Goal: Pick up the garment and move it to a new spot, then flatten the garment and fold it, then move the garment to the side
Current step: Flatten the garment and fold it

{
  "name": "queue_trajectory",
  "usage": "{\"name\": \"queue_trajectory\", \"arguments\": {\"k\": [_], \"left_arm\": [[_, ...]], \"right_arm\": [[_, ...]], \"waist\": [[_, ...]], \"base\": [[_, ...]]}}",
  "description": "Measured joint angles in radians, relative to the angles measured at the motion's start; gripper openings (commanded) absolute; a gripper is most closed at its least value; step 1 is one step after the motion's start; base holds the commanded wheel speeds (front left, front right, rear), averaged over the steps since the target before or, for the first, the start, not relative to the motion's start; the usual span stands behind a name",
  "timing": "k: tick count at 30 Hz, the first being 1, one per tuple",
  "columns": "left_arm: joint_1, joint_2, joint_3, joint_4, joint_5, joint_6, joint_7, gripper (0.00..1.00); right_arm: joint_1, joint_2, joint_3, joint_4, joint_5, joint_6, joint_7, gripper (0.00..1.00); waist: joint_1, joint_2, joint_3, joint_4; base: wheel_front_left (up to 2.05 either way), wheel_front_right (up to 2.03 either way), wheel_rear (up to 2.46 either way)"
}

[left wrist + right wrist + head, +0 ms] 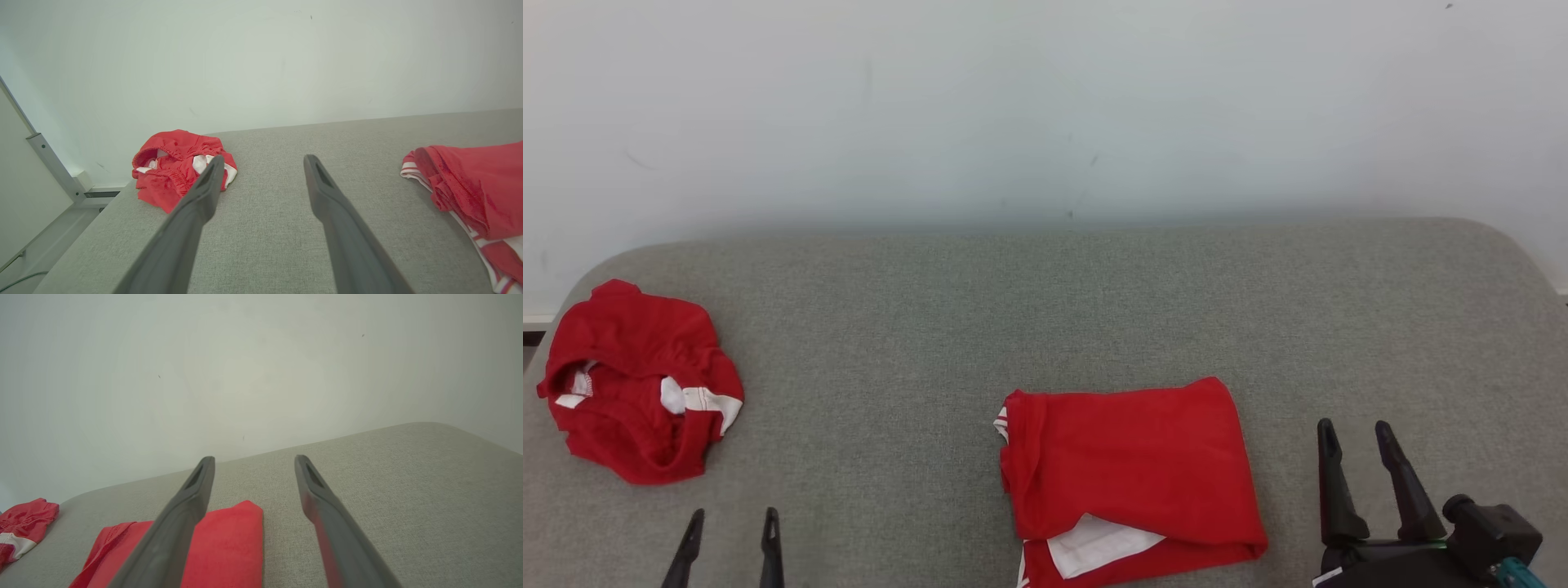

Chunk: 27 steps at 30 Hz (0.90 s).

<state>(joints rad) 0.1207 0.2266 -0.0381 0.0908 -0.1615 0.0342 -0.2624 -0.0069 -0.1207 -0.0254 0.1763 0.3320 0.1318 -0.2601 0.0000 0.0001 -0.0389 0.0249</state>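
Left tool (pixel 733 514) (pixel 264 160): spread fully wide, gripping nothing, touching nothing. Parked at the near left over bare grey pad (pixel 931 327), fingers pointing away toward the white wall (pixel 1045 106). From the left wrist view, aimed at the open stretch of pad between the two red pieces. Left fingertip overlapping the edge of the crumpled garment (pixel 175 171) in that picture, but short of it going by the head view, so no contact.

Right tool (pixel 1354 426) (pixel 254 459): same deal, gaping wide and empty. Sitting at the near right, just beside the right edge of the folded garment (pixel 1131 465), apart from the cloth going by the head view. From the right wrist view, left finger crossing in front of the red fabric, right finger over plain pad. Hovering, not resting on the pad.

Folded garment: red, lying flat as a rough rectangle near the front of the pad, a bit right of centre. White patch and white stripes peeking out at the near-left corner and along the left edge.

Crumpled garment: also red with white trim, bunched in a heap at the far left edge of the pad, well apart from the folded one. Untouched by either tool.
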Motion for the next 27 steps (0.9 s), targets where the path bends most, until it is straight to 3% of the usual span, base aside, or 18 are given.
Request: {"name": "queue_trajectory", "arguments": {"k": [6, 27], "left_arm": [[-0.005, 0.005, -0.031, 0.003, 0.019, -0.027, 0.000, 1.00], [-0.017, 0.020, -0.045, -0.003, 0.037, -0.023, 0.000, 1.00]], "right_arm": [[0.018, 0.019, 0.014, 0.007, -0.025, 0.000, -0.001, 1.00], [0.027, 0.014, 0.040, 0.004, -0.100, 0.000, 0.032, 1.00]], "waist": [[0.0000, -0.0001, -0.006, -0.007], [0.0000, 0.0000, -0.013, -0.009]], "base": [[0.00, 0.00, 0.00], [0.00, 0.00, 0.00]]}}
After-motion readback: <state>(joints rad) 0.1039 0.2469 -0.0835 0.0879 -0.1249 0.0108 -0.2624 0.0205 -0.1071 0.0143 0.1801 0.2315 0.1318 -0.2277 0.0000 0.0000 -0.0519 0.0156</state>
